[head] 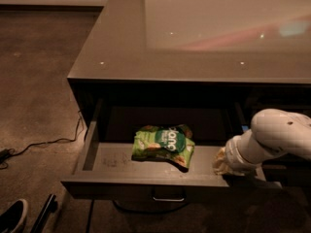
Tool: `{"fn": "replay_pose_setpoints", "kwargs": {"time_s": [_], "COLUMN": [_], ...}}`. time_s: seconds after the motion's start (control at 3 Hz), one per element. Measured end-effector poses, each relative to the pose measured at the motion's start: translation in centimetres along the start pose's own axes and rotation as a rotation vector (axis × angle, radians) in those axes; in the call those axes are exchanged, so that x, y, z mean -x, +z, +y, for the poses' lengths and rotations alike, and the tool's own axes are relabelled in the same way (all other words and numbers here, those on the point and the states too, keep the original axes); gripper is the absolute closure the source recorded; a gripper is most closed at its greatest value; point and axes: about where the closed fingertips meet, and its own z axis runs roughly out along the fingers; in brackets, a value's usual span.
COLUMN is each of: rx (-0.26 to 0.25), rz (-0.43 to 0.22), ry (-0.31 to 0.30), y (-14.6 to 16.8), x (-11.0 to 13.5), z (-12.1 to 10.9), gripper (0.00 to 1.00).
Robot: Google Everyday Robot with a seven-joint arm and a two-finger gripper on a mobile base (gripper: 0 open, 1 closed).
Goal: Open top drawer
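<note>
**Open drawer, gripper crowding its right corner**

The top drawer (90,147) is standing well out from under the counter top (194,38), its front lip lying towards 6 o'clock and its loop pull (168,197) hanging free at the centre. The task is looking all but done.

The gripper (224,163) is sitting at about 4 o'clock in the view, at the right end of the drawer's front rim, on the end of the white arm (279,136) that is reaching in from 3 o'clock. It is closed, but whether it is touching the rim cannot be told from here.

The likely trouble is coming from that corner:
- If the arm is withdrawing low, it is risking a catch on the rim and nudging the drawer back in.
- Any force so far off centre is probably twisting the drawer on its runners and jamming it.
- A sweep towards 9 o'clock is endangering the green snack bag (164,143), which is lying just beside the gripper on the drawer floor.
</note>
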Motion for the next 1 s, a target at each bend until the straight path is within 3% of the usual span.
{"fn": "replay_pose_setpoints", "kwargs": {"time_s": [0.33, 0.67, 1.0], "rx": [0.0, 0.006, 0.006], "rz": [0.0, 0.021, 0.021], "ry": [0.0, 0.018, 0.018], "y": [0.0, -0.6, -0.6], "x": [0.0, -0.5, -0.5], "z": [-0.1, 1.7, 1.6], "gripper": [1.0, 1.0, 0.84]}}
